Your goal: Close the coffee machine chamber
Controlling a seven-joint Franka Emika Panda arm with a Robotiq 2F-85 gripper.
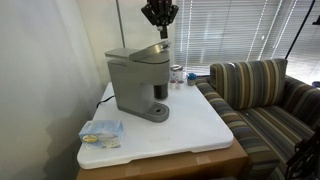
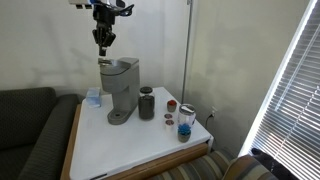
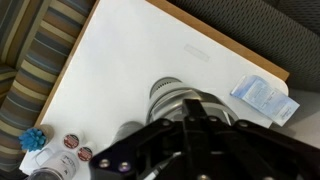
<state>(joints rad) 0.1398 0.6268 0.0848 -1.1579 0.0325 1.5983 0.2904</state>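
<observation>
Found claw (image 1: 160,30) hanging straight above the coffee machine (image 1: 135,85), fingers drawn together, holding nothing. Confirmed same stance in both exterior views.

Logged chamber (image 1: 140,52) at top of the coffee machine, front edge tilted upward; judged ajar, not yet shut. Could not tell from the exterior views whether claw touching chamber or just clear of it.

Checked wrist view: dark claw body over a round grey part of the coffee machine. Gained nothing on the gap there.

Judged approach done, closing left: press down on raised front edge of chamber until flush with body of the coffee machine.

Recorded dark jar (image 2: 147,103) just beside the coffee machine. Noted caps (image 2: 168,120) and small jar (image 2: 185,123) farther off on that same side. Noted blue packet (image 1: 102,132) near the coffee machine on opposite side. Placed all on white table (image 1: 200,125).

Marked striped sofa (image 1: 265,90) beyond table edge, well apart from the coffee machine.
</observation>
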